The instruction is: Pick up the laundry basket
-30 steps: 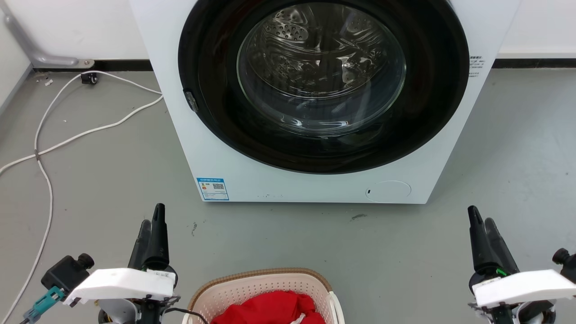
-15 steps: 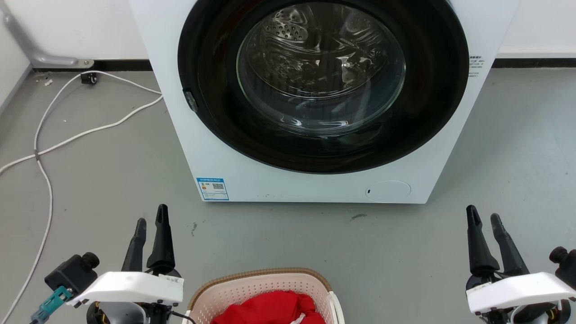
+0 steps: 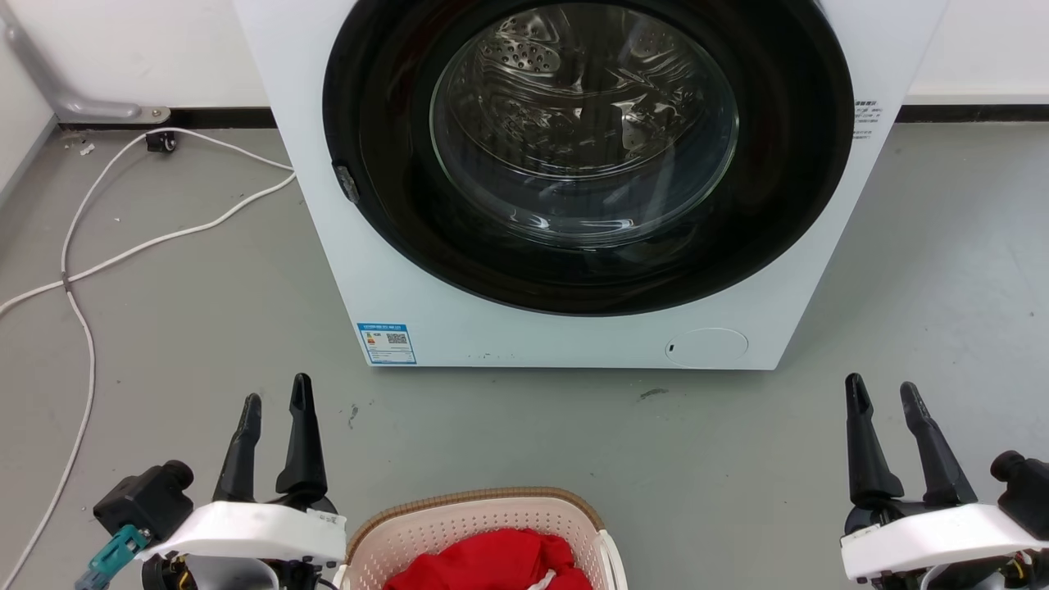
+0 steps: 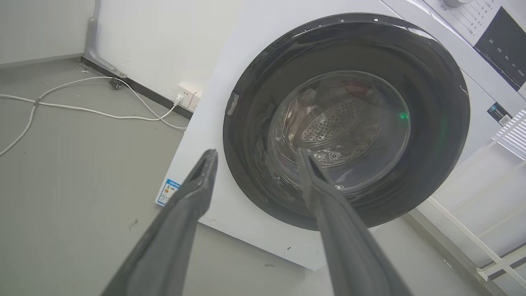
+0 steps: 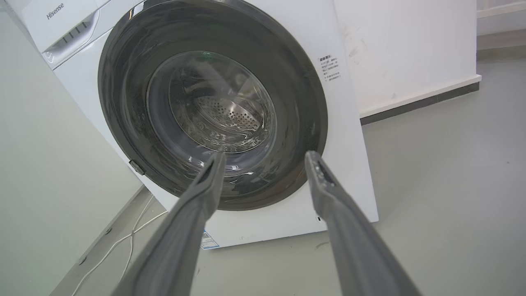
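Floor — laundry basket between left gripper, right gripper (spread).

Perforated plastic laundry basket; glossy glass door.

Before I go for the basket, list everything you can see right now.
washing machine: one, white with a black-ringed glass door, straight ahead on the floor
sticker: one, blue, lower left corner of the machine's front
laundry basket: one, cream-pink with a brown rim, bottom edge of the head view, between the arms
cloth: one, red, inside the basket
cables: two, white, on the floor left of the machine
wall sockets: apparently two, white, low on the wall left of the machine
floor: grey
left gripper: dark, left of the basket, jaws open, empty
right gripper: dark, far right, jaws open, empty
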